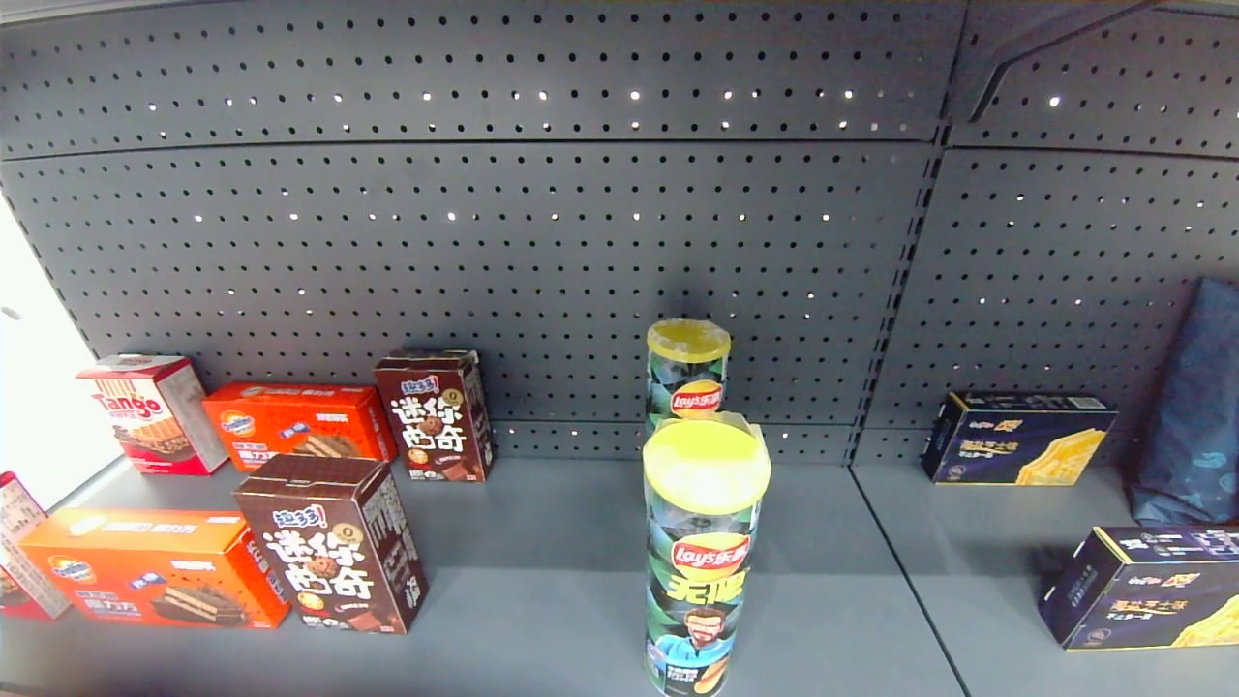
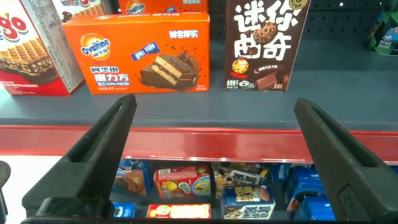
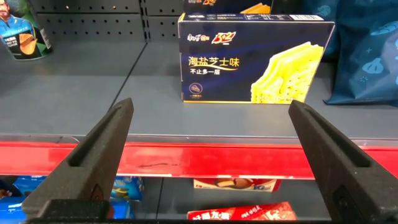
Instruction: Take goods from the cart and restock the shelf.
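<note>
On the grey metal shelf (image 1: pixel 542 571) stand many snack packs. Both arms wait low at its front, by the red front strip (image 2: pixel 199 142).

The left end effector (image 2: pixel 214 102) is spread wide and holds nothing. It faces the flat orange cardboard box (image 2: pixel 140 53) and the tall brown cardboard cookie box (image 2: pixel 264 43). The right end effector (image 3: pixel 211 104) is spread wide too, with nothing in it. It faces the dark blue cardboard box with yellow sticks on it (image 3: pixel 255 59).

What could go wrong? The tall green chip tube with a yellow plastic lid (image 1: pixel 705 561) stands upright near the front of the shelf, between the two arms. It is thin and high, so a small bump from an arm would likely knock it over, and it might roll off. A second green chip tube (image 1: pixel 687 378) stands right behind it and could fall as well. An arm that comes in too low could hit the red front strip. A new pack pushed in hard could also shove the front boxes into the ones behind.

All the boxes look shut, so what is inside cannot be seen. Both tubes have their lids on. A dark blue soft bag (image 1: pixel 1191 407) leans at the far right; what it holds cannot be told. Under the shelf, a lower shelf (image 2: pixel 205 163) holds more small packs (image 2: pixel 183 182).
</note>
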